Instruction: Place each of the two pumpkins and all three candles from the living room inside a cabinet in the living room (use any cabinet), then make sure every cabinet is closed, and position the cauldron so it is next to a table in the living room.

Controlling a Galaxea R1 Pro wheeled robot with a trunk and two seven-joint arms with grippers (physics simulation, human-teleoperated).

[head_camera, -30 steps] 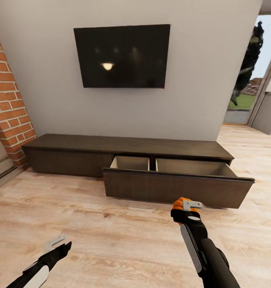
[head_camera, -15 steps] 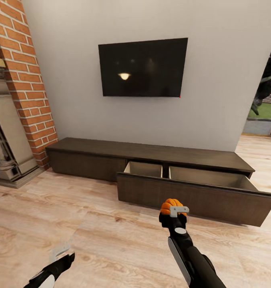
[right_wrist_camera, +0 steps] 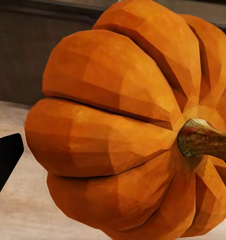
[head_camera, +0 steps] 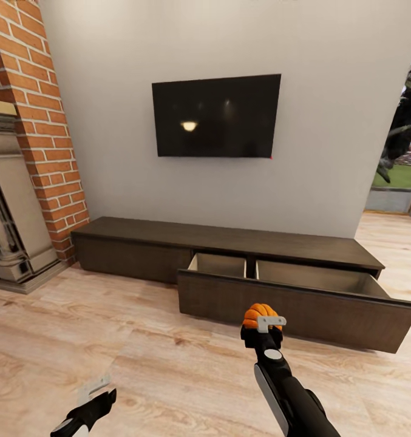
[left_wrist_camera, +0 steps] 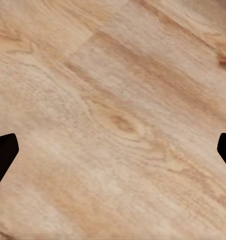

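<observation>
The right gripper (head_camera: 263,323) is clenched on a pumpkin (head_camera: 257,315), held out in front of the robot above the plank floor (head_camera: 138,358). In the right wrist view the pumpkin (right_wrist_camera: 128,120) looms close, ribs and brown stem plain, with the dark cabinet front behind it. The left gripper (head_camera: 91,393) hangs low at the robot's left with its jaws released, nothing between them but floorboards in its own wrist view.

The cabinet (head_camera: 229,255) runs along the wall under the TV (head_camera: 216,115), with the brick fireplace (head_camera: 23,152) off to the left. Its wide drawer (head_camera: 296,306) is pulled out, showing two pale compartments that look empty from here. The pumpkin is near the drawer front but short of it, not yet over either compartment.

Judging from this, the step in hand is carrying the pumpkin to the open drawer and dropping it in. The risks:

- The drawer front stands proud into the room. If the base rolls on with the arm at this height, the gripper or the pumpkin could knock the front panel and push the drawer shut.
- Letting go too early, before the pumpkin clears the front edge, would drop it on the floor, where a round thing may roll.
- The pumpkin appears tipped sideways in the grip, so it may tumble on release.
</observation>
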